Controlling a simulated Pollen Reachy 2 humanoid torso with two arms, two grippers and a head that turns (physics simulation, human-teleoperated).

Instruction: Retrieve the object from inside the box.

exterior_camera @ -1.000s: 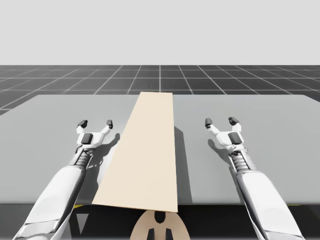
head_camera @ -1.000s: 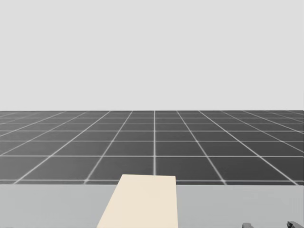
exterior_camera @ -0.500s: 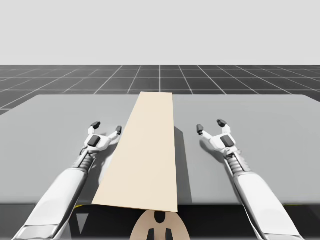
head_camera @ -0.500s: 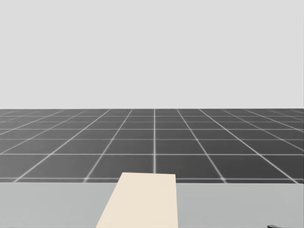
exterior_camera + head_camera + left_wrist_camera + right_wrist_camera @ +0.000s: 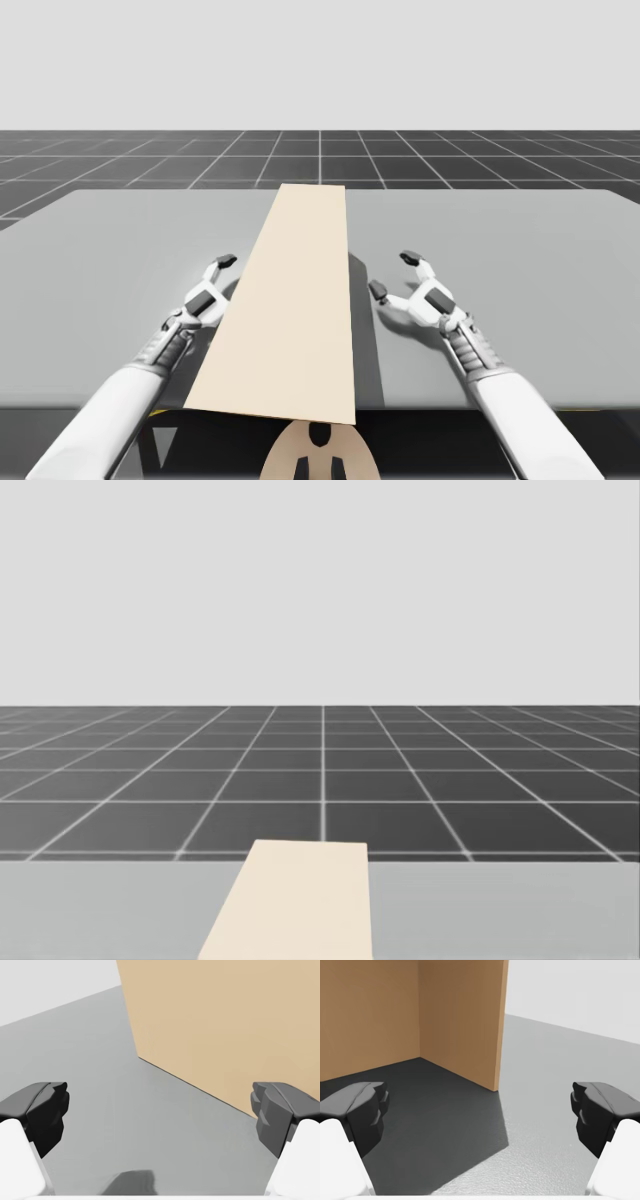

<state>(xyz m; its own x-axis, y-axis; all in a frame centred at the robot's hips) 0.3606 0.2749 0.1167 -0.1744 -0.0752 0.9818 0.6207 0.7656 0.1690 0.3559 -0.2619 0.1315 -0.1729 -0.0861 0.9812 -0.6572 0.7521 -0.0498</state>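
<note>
Collision with the box [image 5: 290, 300] is the main hazard. The long tan box lies down the middle of the table [image 5: 520, 250], and both arms flank it closely, each with its fingers spread wide and holding nothing. The left gripper [image 5: 160, 1115] is just beside the box's left wall. A sideways push there could slide or skew the box before any opening is found. The right gripper [image 5: 394, 274] is angled in toward the right wall, and a finger could catch on the thin upright edge that stands ahead of it in the right wrist view. If both arms press inward unevenly, the box may rotate on the smooth table. The object the task names is presumably inside the box, but the pale closed-looking top covers the interior, so its shape, size and place along the box cannot be told. Nor is it clear where the box opens. The right wrist view shows two brown faces meeting at a corner over a dark shadow [image 5: 435, 1125], which may be a recess or merely a wall. In the high view the box's top hides the left gripper's inner finger. The head view shows the box's far end and the table's far part.
</note>
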